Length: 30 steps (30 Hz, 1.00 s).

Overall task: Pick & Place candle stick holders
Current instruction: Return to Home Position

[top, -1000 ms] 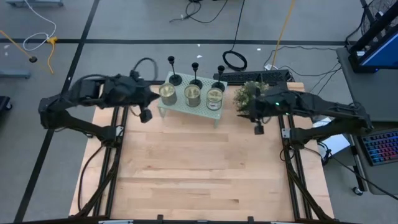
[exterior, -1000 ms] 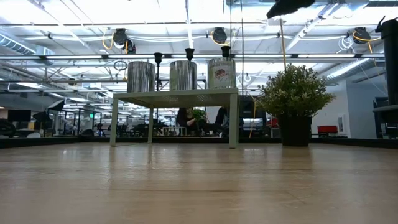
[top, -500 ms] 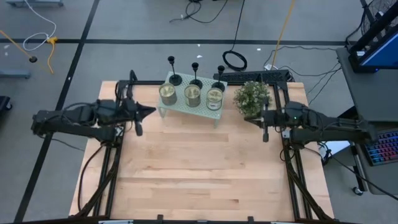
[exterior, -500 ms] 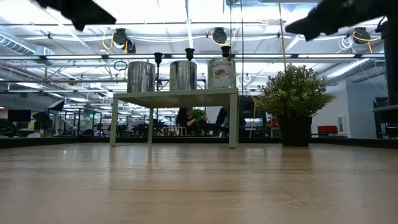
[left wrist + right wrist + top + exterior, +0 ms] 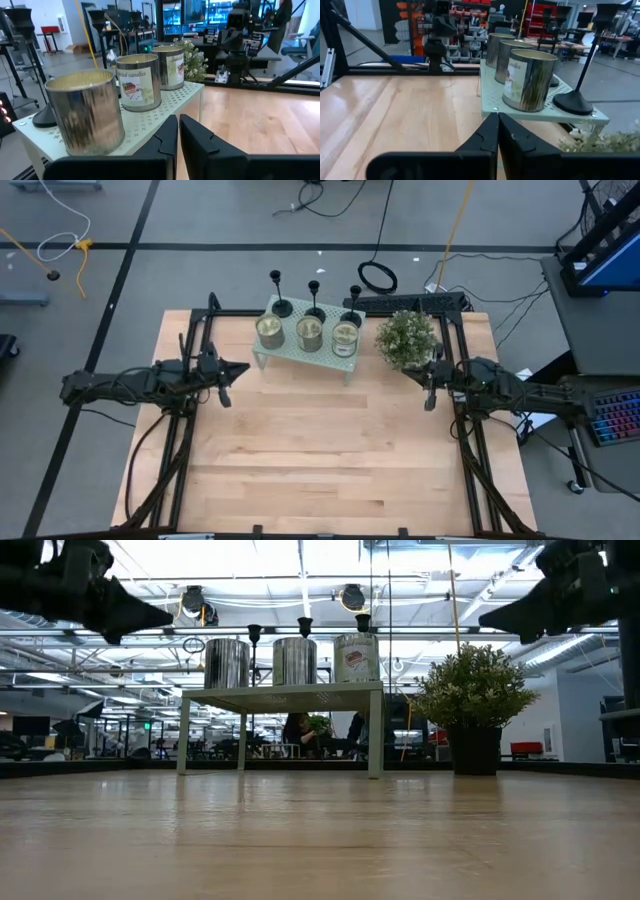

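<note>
**A:** What's the biggest thing around the jaws?

**B:** The wooden table [image 5: 320, 470]. Both arms hang above it, well apart. The left gripper [image 5: 243, 367] has its jaws pressed together on nothing. A pale green perforated shelf [image 5: 300, 358] is near, just ahead of them. The right gripper [image 5: 414, 373] is also closed and empty. A potted plant [image 5: 405, 338] is just beside its jaws, and the shelf lies beyond that.

**A:** Where are the candle stick holders [image 5: 316, 311]?

**B:** All three stand upright along the shelf's far edge. They are on the side away from both pairs of jaws.

**A:** Does anything stand in the way?

**B:** A row of three metal tins [image 5: 309, 332] stands on the shelf between the jaws and the holders. In the left wrist view, the nearest tin hides most of the middle holder's base.

**A:** Is there any writing?

**B:** A label [image 5: 136, 87] on the middle tin reads "candles" after a cut-off word, with a small picture beneath. The other labels can't be read.
</note>
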Motion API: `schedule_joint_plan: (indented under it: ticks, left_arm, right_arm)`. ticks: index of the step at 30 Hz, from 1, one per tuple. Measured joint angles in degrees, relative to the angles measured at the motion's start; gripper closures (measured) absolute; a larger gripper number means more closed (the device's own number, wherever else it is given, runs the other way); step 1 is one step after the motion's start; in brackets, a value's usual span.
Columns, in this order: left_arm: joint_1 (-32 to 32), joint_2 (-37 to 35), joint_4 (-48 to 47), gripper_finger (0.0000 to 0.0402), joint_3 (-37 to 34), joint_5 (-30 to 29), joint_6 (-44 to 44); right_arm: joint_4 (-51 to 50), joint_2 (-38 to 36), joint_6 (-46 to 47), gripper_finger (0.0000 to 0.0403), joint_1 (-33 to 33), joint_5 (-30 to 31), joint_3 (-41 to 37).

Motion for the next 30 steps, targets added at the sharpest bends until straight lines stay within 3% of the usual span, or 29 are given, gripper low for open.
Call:
schedule_joint_plan:
  ticks: [17, 30]
  left_arm:
    - [0.0, -4.8, 6.4, 0.0376, -9.7, 0.0, 2.0]
    - [0.0, -4.8, 7.4, 0.0376, -10.6, 1.6, 1.8]
  right_arm:
    - [1.4, -8.9, 2.0, 0.0402, 0.0, 0.0, -8.5]
    - [2.0, -10.0, 3.2, 0.0401, 0.0, -0.1, -10.9]
